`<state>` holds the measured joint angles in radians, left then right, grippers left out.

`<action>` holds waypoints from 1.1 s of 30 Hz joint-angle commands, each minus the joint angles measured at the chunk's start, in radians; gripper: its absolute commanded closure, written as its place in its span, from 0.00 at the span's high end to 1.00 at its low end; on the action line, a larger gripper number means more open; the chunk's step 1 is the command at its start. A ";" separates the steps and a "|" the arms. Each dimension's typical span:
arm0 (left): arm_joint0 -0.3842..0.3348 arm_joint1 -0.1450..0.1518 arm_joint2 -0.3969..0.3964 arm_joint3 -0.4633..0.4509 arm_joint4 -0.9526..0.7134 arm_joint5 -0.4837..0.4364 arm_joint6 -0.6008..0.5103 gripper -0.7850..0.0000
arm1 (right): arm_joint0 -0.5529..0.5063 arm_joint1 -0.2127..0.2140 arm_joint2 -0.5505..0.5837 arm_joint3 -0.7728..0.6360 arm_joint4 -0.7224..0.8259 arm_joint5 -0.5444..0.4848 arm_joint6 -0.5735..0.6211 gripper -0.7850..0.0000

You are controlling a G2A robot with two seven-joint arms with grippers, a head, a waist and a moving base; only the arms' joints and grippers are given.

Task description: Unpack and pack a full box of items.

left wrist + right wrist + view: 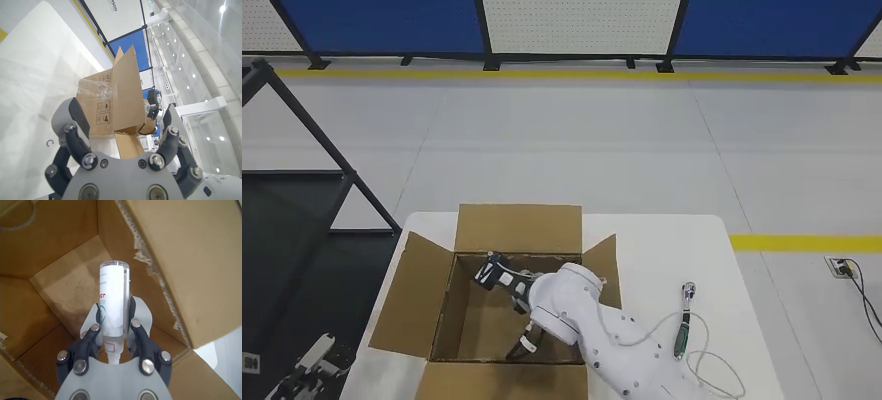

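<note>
The right gripper [114, 303] is clamped on a clear bottle [113, 289] with a white label, held inside the open cardboard box [517, 228] with its base toward the box floor. The left gripper [122, 105] sits outside the box by the edge of the white table [682, 240], its fingers spread apart and holding nothing. The top view gives a green-handled tool [683, 322] and a white cable [714, 372] on the table right of the box, and the left wrist view gives crumpled clear tape [94, 89] on the box's outer wall; beyond lie grey floor, a yellow line [542, 73] and blue and white partitions [382, 25].
</note>
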<state>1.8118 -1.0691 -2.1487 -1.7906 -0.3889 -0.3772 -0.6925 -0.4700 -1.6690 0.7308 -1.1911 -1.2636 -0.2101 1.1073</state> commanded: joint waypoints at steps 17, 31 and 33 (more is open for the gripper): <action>0.000 0.000 0.000 0.000 0.000 0.000 0.000 1.00 | 0.167 -0.136 -0.107 0.534 0.196 -0.074 -0.152 0.38; 0.000 0.000 0.000 0.000 0.000 0.000 0.000 1.00 | 0.184 -0.172 -0.111 0.524 0.214 -0.069 -0.186 1.00; 0.000 0.000 0.000 0.000 0.000 0.000 0.000 1.00 | 0.168 -0.162 -0.094 0.467 0.213 -0.072 -0.193 1.00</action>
<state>1.8118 -1.0691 -2.1487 -1.7906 -0.3889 -0.3772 -0.6925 -0.2923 -1.8377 0.6270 -0.6875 -1.0492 -0.2786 0.9164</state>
